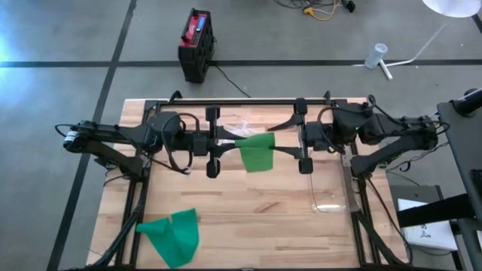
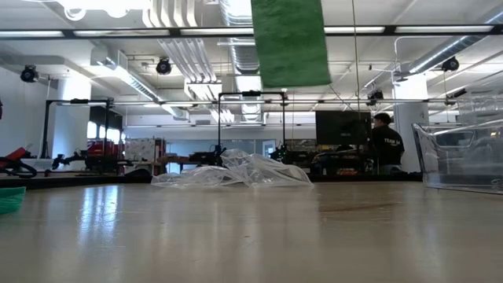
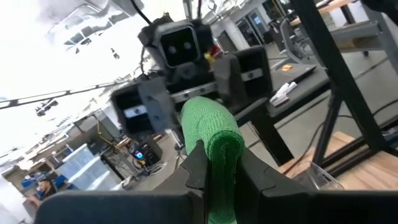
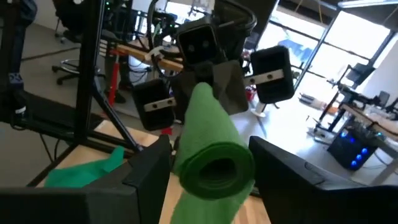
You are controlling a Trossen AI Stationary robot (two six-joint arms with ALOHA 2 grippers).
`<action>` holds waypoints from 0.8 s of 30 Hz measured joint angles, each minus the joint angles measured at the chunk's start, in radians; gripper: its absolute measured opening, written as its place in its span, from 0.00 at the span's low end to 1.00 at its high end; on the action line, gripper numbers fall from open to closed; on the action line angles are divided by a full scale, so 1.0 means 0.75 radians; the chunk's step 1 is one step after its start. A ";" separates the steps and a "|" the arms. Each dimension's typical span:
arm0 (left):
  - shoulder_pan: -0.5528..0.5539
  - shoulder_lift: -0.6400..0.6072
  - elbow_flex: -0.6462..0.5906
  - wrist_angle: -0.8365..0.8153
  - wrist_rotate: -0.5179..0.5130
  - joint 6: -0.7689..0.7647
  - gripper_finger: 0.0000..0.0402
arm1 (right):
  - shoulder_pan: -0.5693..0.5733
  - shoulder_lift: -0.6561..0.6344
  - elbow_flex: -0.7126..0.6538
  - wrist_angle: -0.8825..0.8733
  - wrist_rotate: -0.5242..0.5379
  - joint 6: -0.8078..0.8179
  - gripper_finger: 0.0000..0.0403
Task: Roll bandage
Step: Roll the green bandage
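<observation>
Wooden table (image 1: 256, 218) in an open workshop; left gripper (image 1: 226, 146) clamps the green bandage (image 1: 257, 151), right gripper's (image 1: 286, 147) parted fingers flank it.

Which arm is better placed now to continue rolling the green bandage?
Probably the right. The left tool is shut on the green bandage, anchoring it; the right tool stands open around the rolled end, free to regrip.

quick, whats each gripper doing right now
Left gripper: shut on the green bandage, held in the air over the table.
Right gripper: open, fingers either side of the bandage's rolled end, not clamping it.
</observation>
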 joint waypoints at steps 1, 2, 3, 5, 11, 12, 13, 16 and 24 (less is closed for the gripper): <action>0.000 0.000 0.000 0.002 -0.004 -0.002 0.07 | -0.005 0.000 0.000 -0.002 -0.001 0.006 0.52; -0.001 0.000 0.000 0.005 -0.005 -0.006 0.07 | -0.012 0.001 0.000 -0.004 -0.001 0.017 0.53; -0.002 0.000 0.000 0.007 -0.008 -0.010 0.07 | -0.021 0.001 0.000 -0.014 -0.003 0.022 0.53; -0.002 0.000 0.000 0.004 -0.011 -0.018 0.06 | -0.036 0.002 -0.001 -0.015 -0.003 0.028 0.54; -0.002 0.009 0.000 -0.003 -0.013 -0.031 0.07 | -0.066 0.033 -0.003 -0.015 -0.011 0.074 0.54; -0.002 0.012 0.000 -0.002 -0.014 -0.031 0.07 | -0.069 0.037 -0.003 -0.014 -0.011 0.075 0.53; -0.002 0.016 0.000 -0.003 -0.015 -0.031 0.07 | -0.070 0.038 -0.003 -0.015 -0.011 0.076 0.52; -0.002 0.019 0.000 -0.006 -0.017 -0.031 0.06 | -0.070 0.039 -0.004 -0.016 -0.011 0.076 0.49; -0.002 0.014 0.000 -0.004 -0.023 -0.056 0.09 | -0.070 0.036 -0.004 -0.011 -0.009 0.077 0.40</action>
